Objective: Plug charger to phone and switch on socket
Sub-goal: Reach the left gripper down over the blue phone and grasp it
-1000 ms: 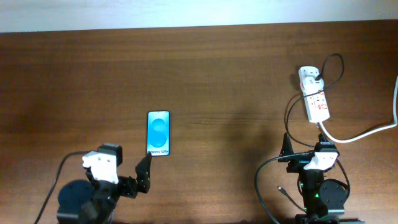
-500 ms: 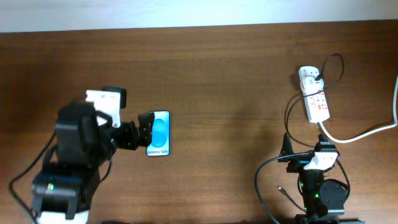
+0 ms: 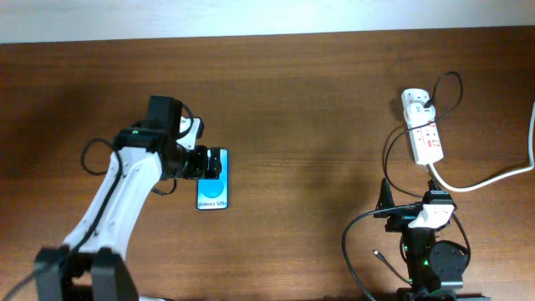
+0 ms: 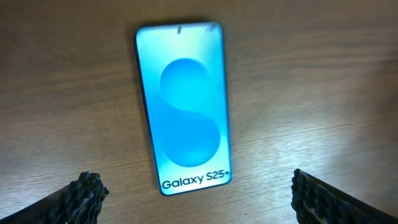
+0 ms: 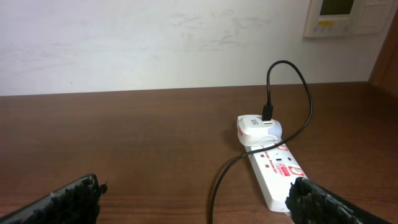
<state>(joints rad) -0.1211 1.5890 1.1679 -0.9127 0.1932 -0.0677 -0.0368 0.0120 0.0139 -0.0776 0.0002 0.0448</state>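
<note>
On the brown table (image 3: 318,100), the phone (image 3: 213,192) lies flat, face up, its long side running away from the robot. Its screen glows bright blue, with a darker rounded shape in the middle and black writing, "Galaxy S25+", along the near end, plain to read in the left wrist view. The frame is black.

Directly above the phone's far half hangs the left gripper (image 3: 209,165). Its two black fingers (image 4: 84,193) are spread wide, one on each side of the phone, touching neither it nor anything else.

Well to the right of the phone, and a little farther from the robot, lies the socket (image 3: 422,125), a white power strip with red markings. Its print is too small to read, and whether its switch is on cannot be told. The charger (image 5: 267,112) has its black plug head standing upright in a white block at the strip's far end. Its thin black cable loops up and round, then trails toward the robot, ending well apart from the phone. A thick white cord (image 3: 485,177) leaves the strip's near end and runs off to the right.

Right of the phone and nearer the robot, the right gripper (image 5: 196,199) faces the socket, its fingers parted and empty. Behind the table is a pale wall with a small white panel (image 5: 339,15), its lettering unreadable.
</note>
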